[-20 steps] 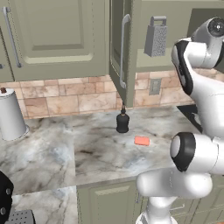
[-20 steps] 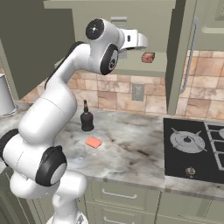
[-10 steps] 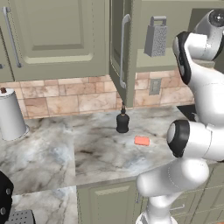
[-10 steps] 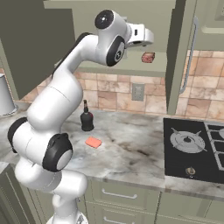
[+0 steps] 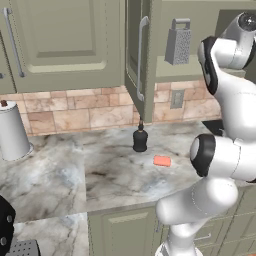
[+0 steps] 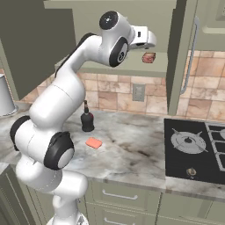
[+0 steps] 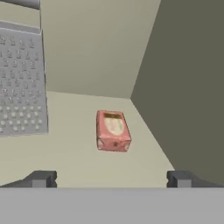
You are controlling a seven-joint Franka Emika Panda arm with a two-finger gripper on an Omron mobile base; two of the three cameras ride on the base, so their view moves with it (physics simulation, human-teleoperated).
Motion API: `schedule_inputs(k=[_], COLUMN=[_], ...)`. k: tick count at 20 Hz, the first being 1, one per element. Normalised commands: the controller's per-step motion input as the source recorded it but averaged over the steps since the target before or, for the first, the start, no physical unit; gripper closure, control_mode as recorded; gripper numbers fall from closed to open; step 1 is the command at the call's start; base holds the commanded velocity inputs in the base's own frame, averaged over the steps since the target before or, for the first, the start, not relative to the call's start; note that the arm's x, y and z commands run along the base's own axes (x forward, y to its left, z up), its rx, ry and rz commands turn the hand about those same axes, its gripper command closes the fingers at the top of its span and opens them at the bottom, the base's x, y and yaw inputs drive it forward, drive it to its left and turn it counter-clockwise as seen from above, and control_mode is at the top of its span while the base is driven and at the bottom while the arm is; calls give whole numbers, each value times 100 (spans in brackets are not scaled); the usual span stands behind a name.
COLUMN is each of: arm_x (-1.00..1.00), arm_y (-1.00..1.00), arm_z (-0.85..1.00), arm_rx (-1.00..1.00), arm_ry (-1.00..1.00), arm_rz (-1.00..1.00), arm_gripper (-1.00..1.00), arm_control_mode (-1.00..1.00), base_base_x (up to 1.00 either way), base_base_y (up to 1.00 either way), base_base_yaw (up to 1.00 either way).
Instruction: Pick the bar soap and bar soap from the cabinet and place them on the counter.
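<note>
**Mia:** Where is the end effector [image 7: 109, 178] right now?

**Ben:** It is up at the open cabinet [image 6: 132, 68], pointing in at the shelf. Its two dark tips stand wide apart and hold nothing.

**Mia:** And the soaps?

**Ben:** The red-brown bar soap [image 7: 113, 131] lies flat on the cabinet shelf, just ahead of the tips and between them. A metal grater [image 7: 21, 83] stands near it on one side, and the cabinet wall is near the other side. The orange bar soap [image 5: 162, 160] is already on the bench [image 5: 70, 170], near the black bottle [image 5: 140, 139].

**Mia:** So what should it do now?

**Ben:** I think it should go straight in, slow, until the bar sits between the tips. Then squeeze the two long sides. It should stay away from the grater so it does not knock it.

**Mia:** What does the bar look like?

**Ben:** A small blocky box, pinkish red on top, with a pale patch. It looks smooth, so it may slip. The grater is grey with lots of tiny holes. The shelf is plain and flat. The bench looks like grey stone with brown swirls.
</note>
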Motion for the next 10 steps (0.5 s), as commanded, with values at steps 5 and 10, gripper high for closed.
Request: schedule_inputs(k=[5,10], arm_x=[25,36], arm_y=[-11,-6], arm_z=[-20,-13], arm_rx=[0,0], arm_ry=[2,3], arm_rz=[0,-2], arm_gripper=[-100,-100], arm_control_mode=[-100,-100], base_base_x=[0,0], base_base_y=[0,0], base_base_yaw=[0,0])
